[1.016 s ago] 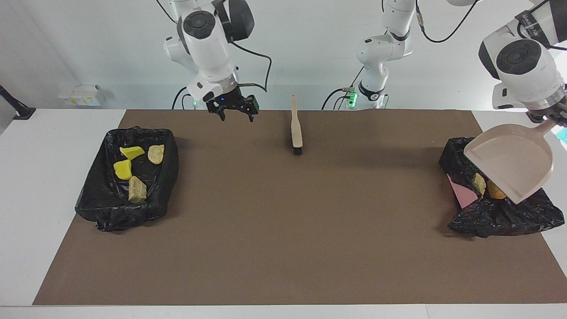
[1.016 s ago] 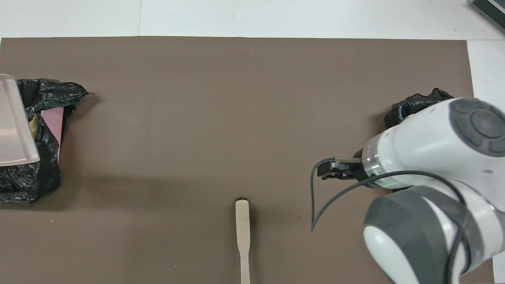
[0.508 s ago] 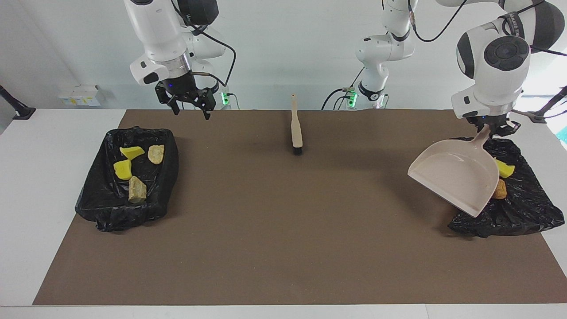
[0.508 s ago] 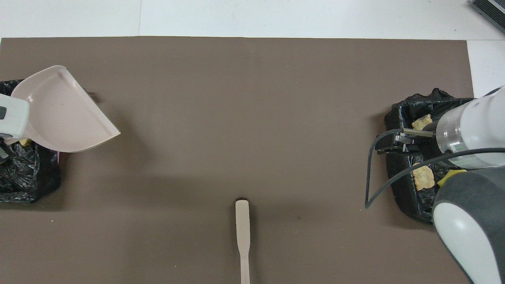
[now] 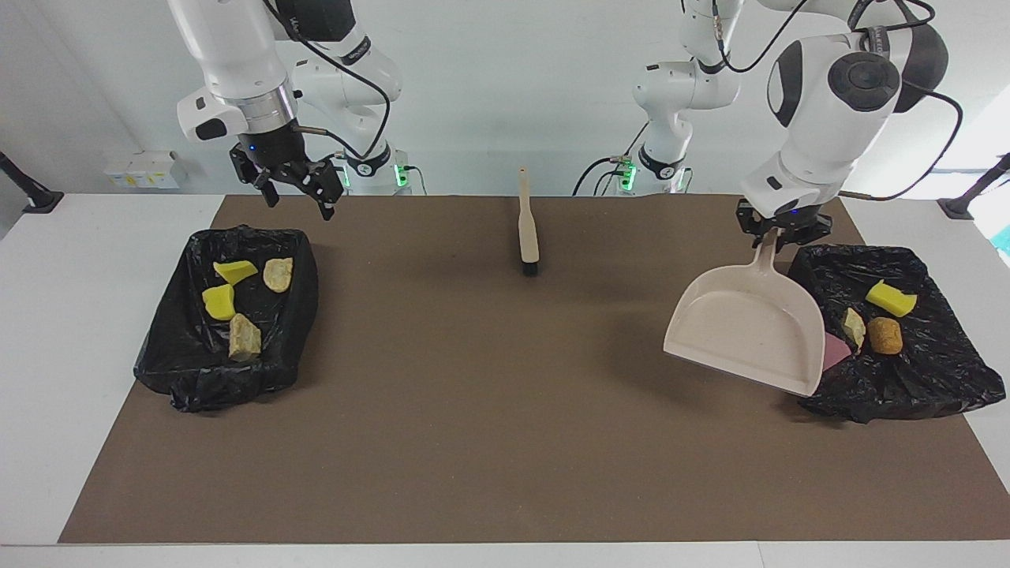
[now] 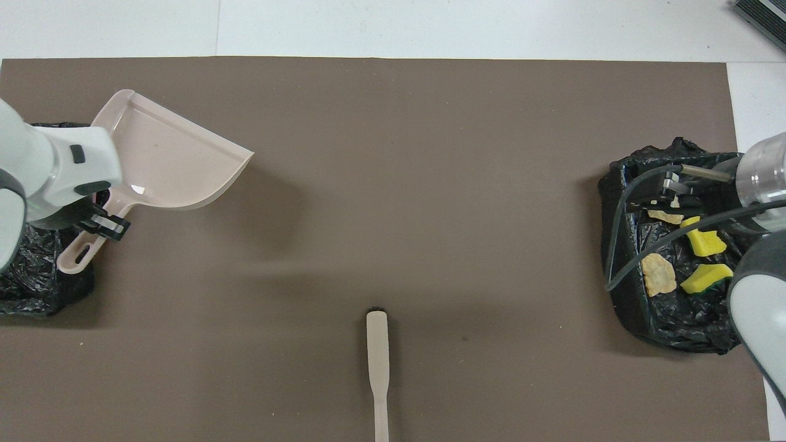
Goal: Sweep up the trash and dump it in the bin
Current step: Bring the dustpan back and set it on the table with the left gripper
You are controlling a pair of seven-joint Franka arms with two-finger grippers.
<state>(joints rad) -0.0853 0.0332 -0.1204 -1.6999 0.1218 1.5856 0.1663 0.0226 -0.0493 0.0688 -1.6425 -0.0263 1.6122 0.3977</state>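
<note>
My left gripper (image 5: 781,229) (image 6: 101,224) is shut on the handle of the beige dustpan (image 5: 742,327) (image 6: 166,159). The pan is empty and hangs tilted over the mat, beside the black-lined bin (image 5: 939,371) (image 6: 37,288) at the left arm's end. In that bin lie trash pieces: a yellow sponge chunk (image 5: 892,298), a tan lump (image 5: 852,325) and an orange lump (image 5: 885,335). My right gripper (image 5: 298,197) (image 6: 666,187) is open and empty, up over the second black-lined bin (image 5: 181,371) (image 6: 620,270), which holds several more trash pieces (image 5: 218,301) (image 6: 657,274).
A beige hand brush (image 5: 527,229) (image 6: 377,362) lies on the brown mat (image 5: 473,410) near the robots, midway between the arms, bristle end pointing away from them. A pink sheet (image 5: 835,349) shows inside the bin at the left arm's end.
The left arm swung the dustpan off its bin toward the middle of the table, uncovering the trash there. The right arm moved from near the brush to over its own bin.
</note>
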